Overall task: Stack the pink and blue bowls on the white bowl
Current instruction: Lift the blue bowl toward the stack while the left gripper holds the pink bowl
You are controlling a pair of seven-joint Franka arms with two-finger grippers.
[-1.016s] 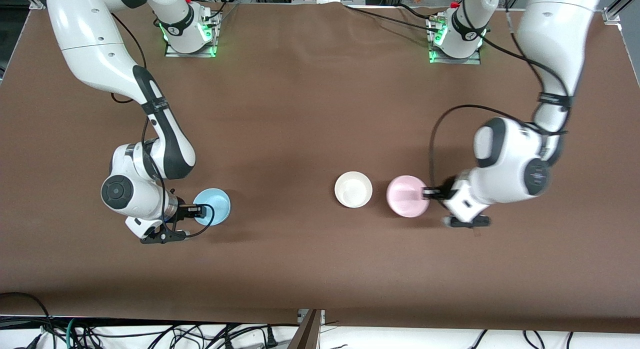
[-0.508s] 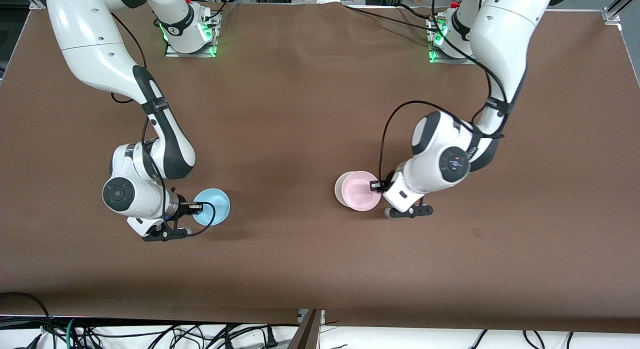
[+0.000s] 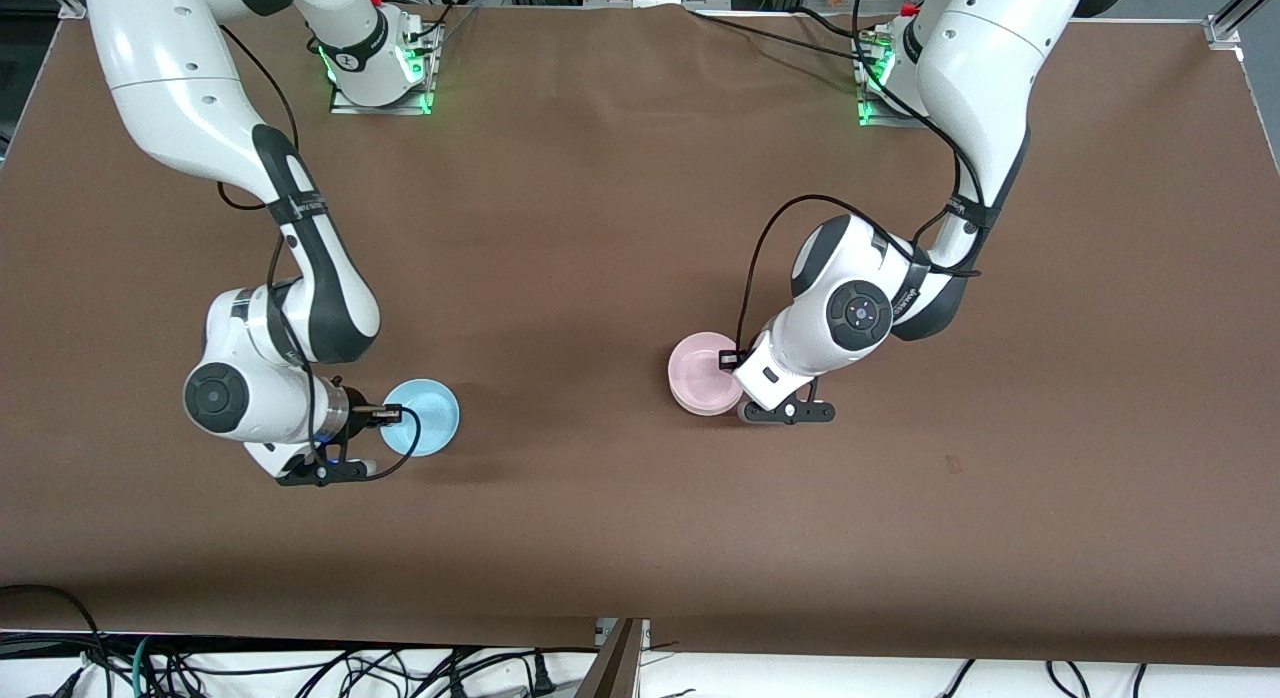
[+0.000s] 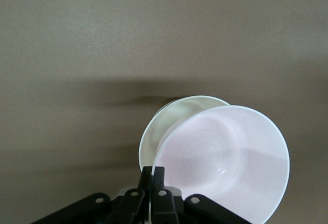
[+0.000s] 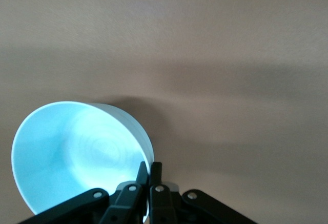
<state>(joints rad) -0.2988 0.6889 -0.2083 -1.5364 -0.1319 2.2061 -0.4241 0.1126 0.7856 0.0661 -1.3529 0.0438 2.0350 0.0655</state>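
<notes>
My left gripper [image 3: 728, 359] is shut on the rim of the pink bowl [image 3: 700, 371] and holds it over the white bowl [image 3: 692, 407], covering nearly all of it. In the left wrist view the gripper [image 4: 152, 171] pinches the pink bowl [image 4: 225, 152], which is tilted and offset, with the white bowl's [image 4: 159, 126] rim showing beneath. My right gripper [image 3: 392, 414] is shut on the rim of the blue bowl [image 3: 425, 430] toward the right arm's end of the table. The right wrist view shows the gripper [image 5: 150, 167] pinching the tilted blue bowl [image 5: 77, 152].
The brown table cloth [image 3: 600, 228] stretches bare between the two arms. Cables hang below the table's edge nearest the front camera [image 3: 300, 668].
My left gripper carried the pink bowl from beside the white bowl to over it. My right gripper with the blue bowl shifted only slightly.
</notes>
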